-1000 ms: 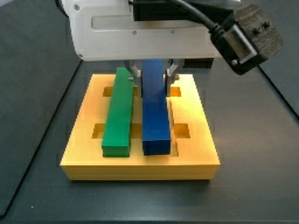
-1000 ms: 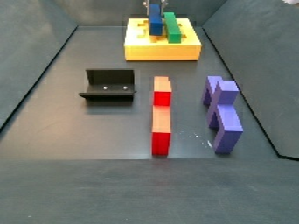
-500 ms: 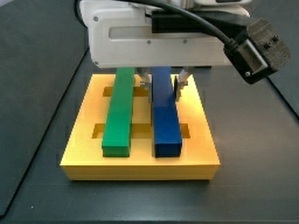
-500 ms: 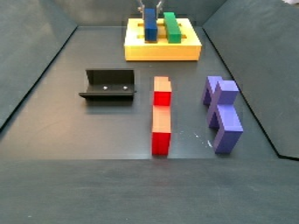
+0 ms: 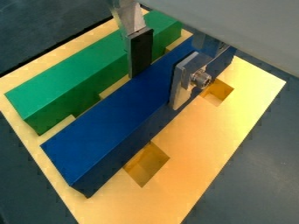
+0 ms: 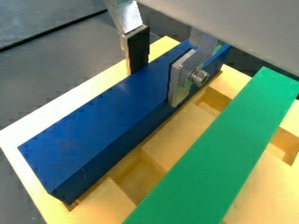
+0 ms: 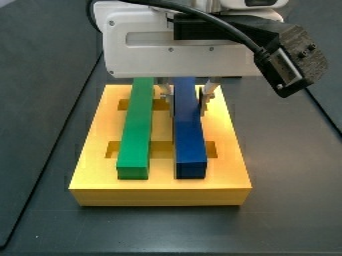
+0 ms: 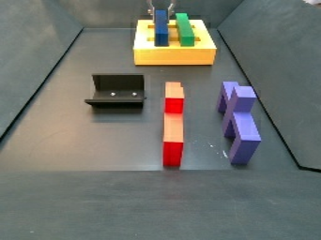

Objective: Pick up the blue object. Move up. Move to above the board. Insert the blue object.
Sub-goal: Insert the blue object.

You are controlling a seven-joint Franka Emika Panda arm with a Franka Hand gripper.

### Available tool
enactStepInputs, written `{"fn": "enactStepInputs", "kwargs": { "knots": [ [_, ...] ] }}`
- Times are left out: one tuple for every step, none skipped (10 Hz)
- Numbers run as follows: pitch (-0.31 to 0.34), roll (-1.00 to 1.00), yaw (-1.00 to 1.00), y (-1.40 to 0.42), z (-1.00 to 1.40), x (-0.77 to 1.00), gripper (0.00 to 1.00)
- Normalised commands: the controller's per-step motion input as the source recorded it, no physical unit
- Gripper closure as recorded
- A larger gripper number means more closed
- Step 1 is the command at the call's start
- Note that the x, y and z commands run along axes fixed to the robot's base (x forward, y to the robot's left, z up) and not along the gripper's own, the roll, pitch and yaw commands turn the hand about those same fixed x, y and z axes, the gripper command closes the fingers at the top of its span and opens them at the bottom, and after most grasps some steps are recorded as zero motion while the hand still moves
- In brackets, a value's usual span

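The blue object (image 7: 190,135) lies flat along a groove of the yellow-orange board (image 7: 160,190), beside the green bar (image 7: 135,125). My gripper (image 7: 191,98) stands over the bar's far half and straddles it. In both wrist views the dark pad (image 5: 138,52) (image 6: 135,48) meets one side of the blue object (image 5: 117,131) (image 6: 105,140) and the silver finger (image 5: 184,80) (image 6: 183,77) meets the other, with no gap showing. The gripper (image 5: 159,86) (image 6: 156,83) looks shut on it. In a side view the board (image 8: 175,54) sits at the far end with the gripper (image 8: 158,11) above it.
The green bar (image 5: 70,79) (image 6: 222,149) fills the neighbouring groove. On the floor stand the dark fixture (image 8: 115,91), a long red bar (image 8: 174,122) and a branched purple block (image 8: 238,97) (image 8: 243,138). Rectangular cut-outs (image 5: 147,164) show in the board.
A second ago the gripper held the blue object closer to the green bar; it shifted sideways with the bar into the groove. Nothing visibly differs over the last half second.
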Motion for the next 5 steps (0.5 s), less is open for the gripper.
{"fn": "enactStepInputs", "kwargs": {
  "knots": [
    [0.007,0.12,0.00,0.09,-0.04,0.00,1.00],
    [0.007,0.06,0.00,0.00,-0.10,0.02,1.00],
    [0.000,0.02,0.00,-0.15,-0.17,0.00,1.00],
    [0.000,0.02,0.00,-0.17,-0.21,0.00,1.00],
    [0.000,0.02,0.00,-0.11,-0.22,-0.03,1.00]
  ]
}}
